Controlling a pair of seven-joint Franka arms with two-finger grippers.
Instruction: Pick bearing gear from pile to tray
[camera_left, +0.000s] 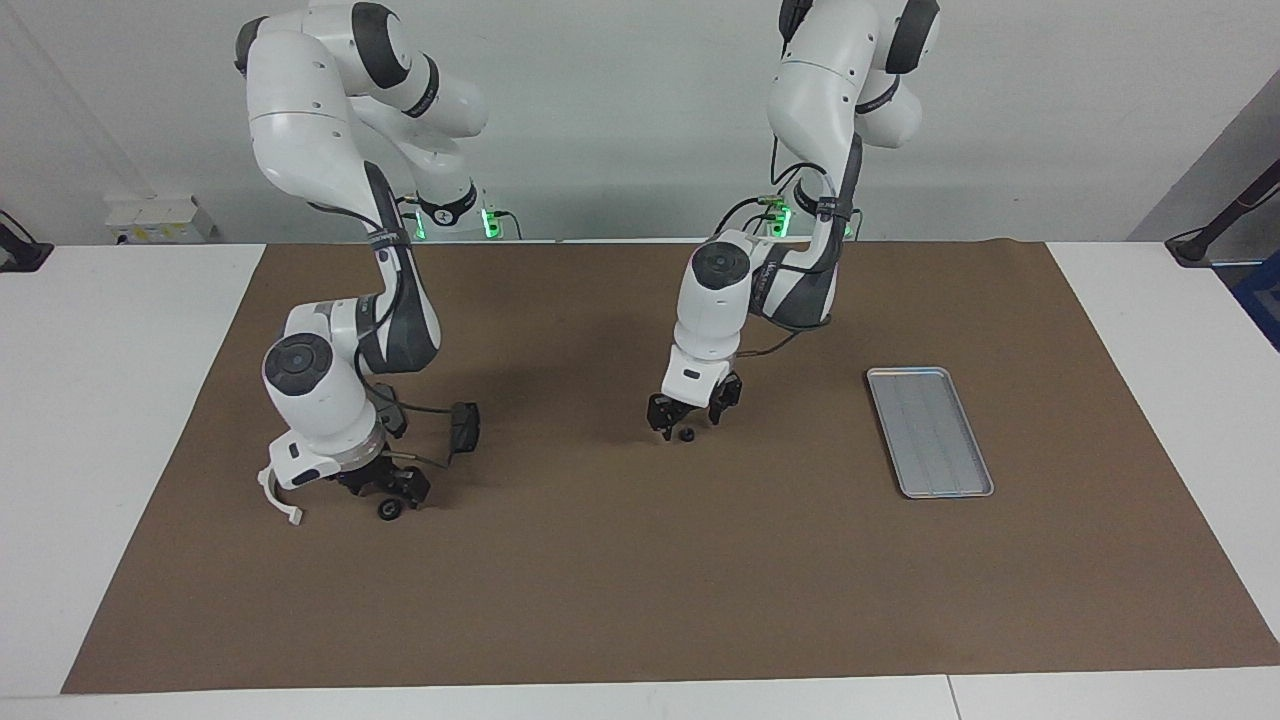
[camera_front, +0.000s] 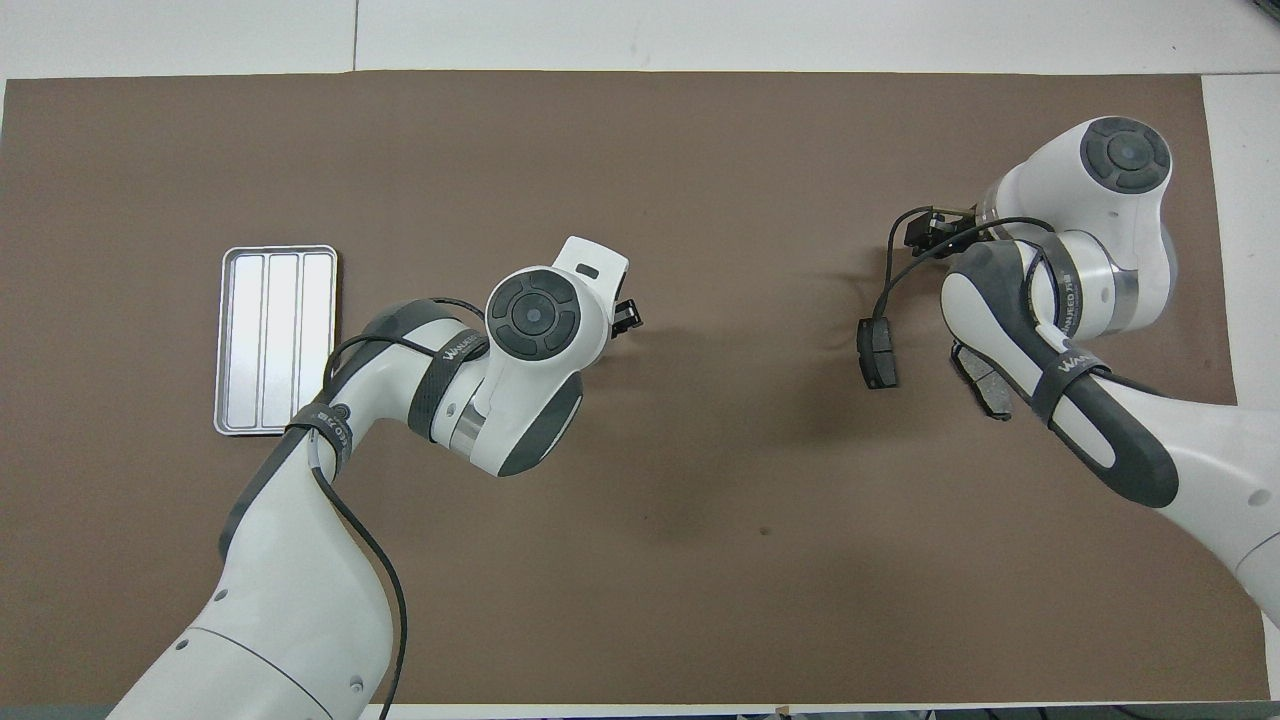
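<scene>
Hovering low over the middle of the brown mat (camera_left: 640, 590), the left tool (camera_left: 690, 412) has its fingers spread. A small black round part (camera_left: 687, 435) lies on the mat just beneath it, roughly between the two fingertips. We cannot tell whether either finger touches the part.

We see the silver ribbed tray (camera_left: 905, 376) lying flat toward the left arm's end of the surface (camera_left: 120, 420), well apart from that part and from the left tool.

The right tool (camera_left: 385, 487) is down near the mat at the right arm's end, over the pile, with its fingers standing wide. A black ring-shaped piece (camera_left: 388, 510) lies just beside its tips, slightly farther from the robots; we cannot tell if they touch. A white curved plastic arc (camera_left: 272, 497) shows partly from under the right wrist. One dark grey brake pad (camera_front: 878, 352) lies nearer the robots than the ring-shaped piece. A second brake pad (camera_front: 985, 388) is partly covered by the right arm in the overhead view.
</scene>
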